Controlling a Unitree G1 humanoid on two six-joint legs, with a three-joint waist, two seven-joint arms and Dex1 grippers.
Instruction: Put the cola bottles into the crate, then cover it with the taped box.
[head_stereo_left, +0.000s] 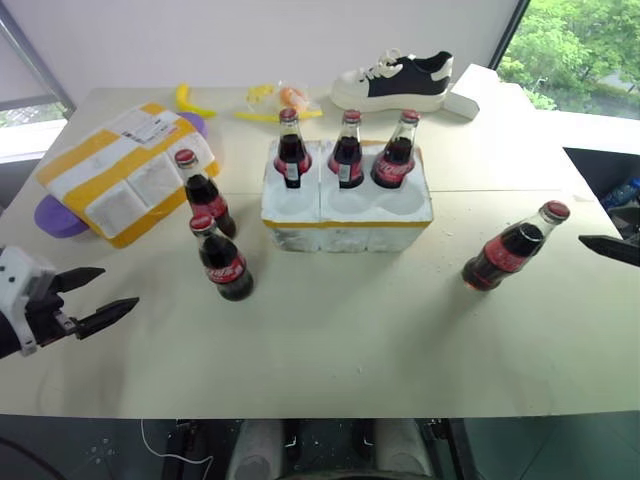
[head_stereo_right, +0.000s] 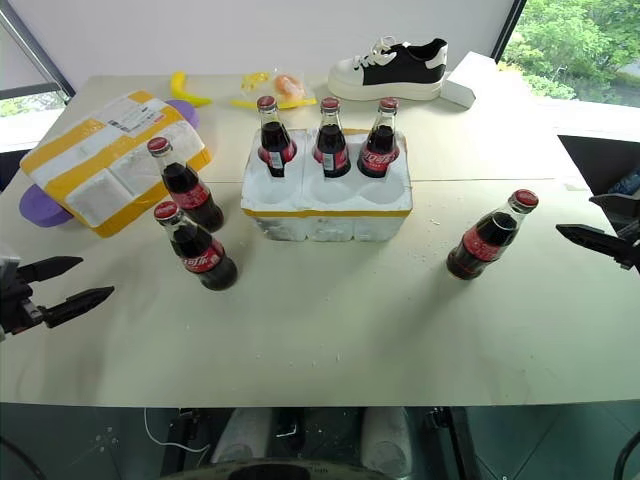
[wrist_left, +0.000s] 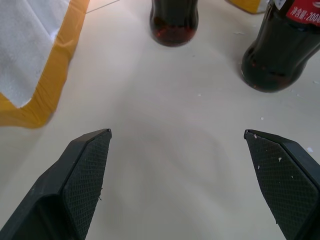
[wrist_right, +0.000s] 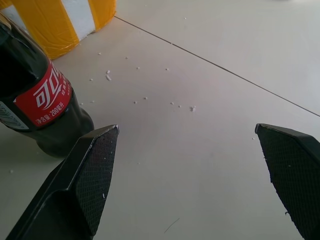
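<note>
I count three cola bottles (head_stereo_left: 346, 150) standing in the back row of the crate (head_stereo_left: 346, 210) at mid-tabletop (head_stereo_left: 330, 350), so the front three wells look empty, though I can't see right down into them. Three bottles are left out: two just left of the crate (head_stereo_left: 212, 225) and one well to its right (head_stereo_left: 512, 247). The taped box (head_stereo_left: 125, 172) lies off to the left, not yet used as a cover, and my left claw (head_stereo_left: 95, 297) and right claw (head_stereo_right: 590, 238) both hang wide open, gripping nothing.
</note>
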